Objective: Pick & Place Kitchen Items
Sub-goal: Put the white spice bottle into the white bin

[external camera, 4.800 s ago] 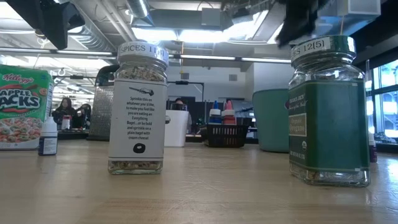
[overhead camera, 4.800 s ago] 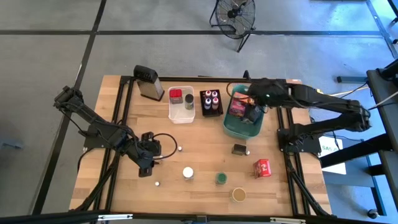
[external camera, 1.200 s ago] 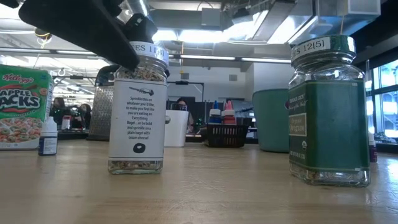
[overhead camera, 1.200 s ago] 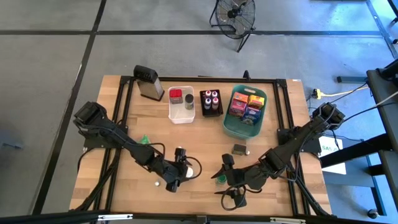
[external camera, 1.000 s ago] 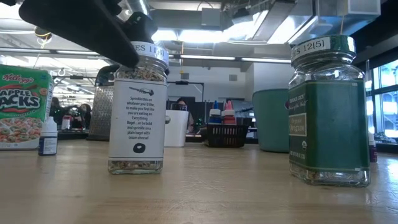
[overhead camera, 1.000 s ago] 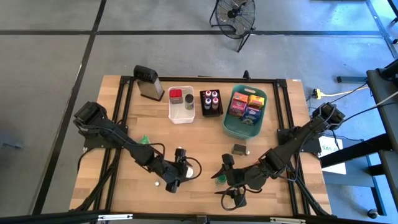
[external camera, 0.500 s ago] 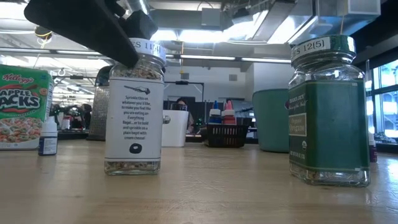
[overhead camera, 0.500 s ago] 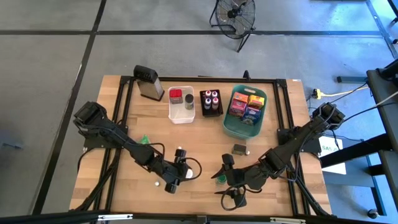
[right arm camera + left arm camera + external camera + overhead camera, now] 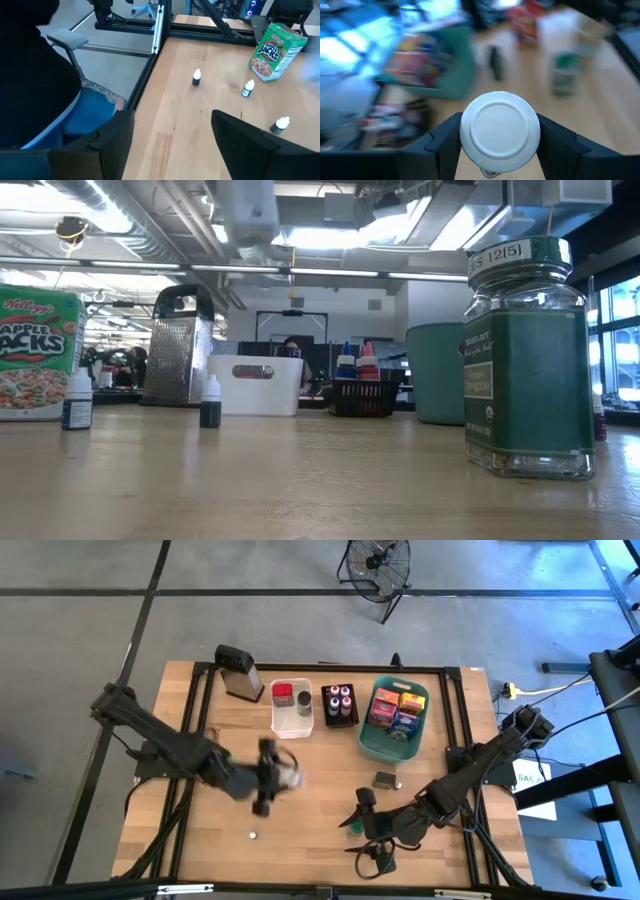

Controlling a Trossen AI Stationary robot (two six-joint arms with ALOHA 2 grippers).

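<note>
Wood top, high view: pale plank table [image 9: 320,790] in a black frame on a grey floor, a fan [image 9: 377,562] beyond its far edge.
Far row, high view: metal grater [image 9: 238,672], white bin [image 9: 291,720], black tray [image 9: 340,705] of small bottles, teal basket [image 9: 377,745] with coloured boxes.
Left gripper, high view: left gripper [image 9: 283,778] over the middle of the table, blurred, with a white-capped jar [image 9: 291,778] between its fingers.
Right gripper, high view: right gripper [image 9: 362,823] raised near the front edge, beside a green-lidded jar [image 9: 352,826].
Low view: bare wood runs back to the grater, bin, tray and basket; green spice jar [image 9: 525,360] stands close on the right, cereal box [image 9: 38,350] and two dropper bottles [image 9: 210,402] on the left; ceiling lights, ducts and a seated person behind.
Left wrist view: fingers [image 9: 440,145] pinch the jar's sides, its white cap facing the camera; basket and table blurred beyond.
Right wrist view: fingers [image 9: 245,137] stand spread with nothing between them; cereal box and three dropper bottles on the wood, table frame and floor past the edge.
</note>
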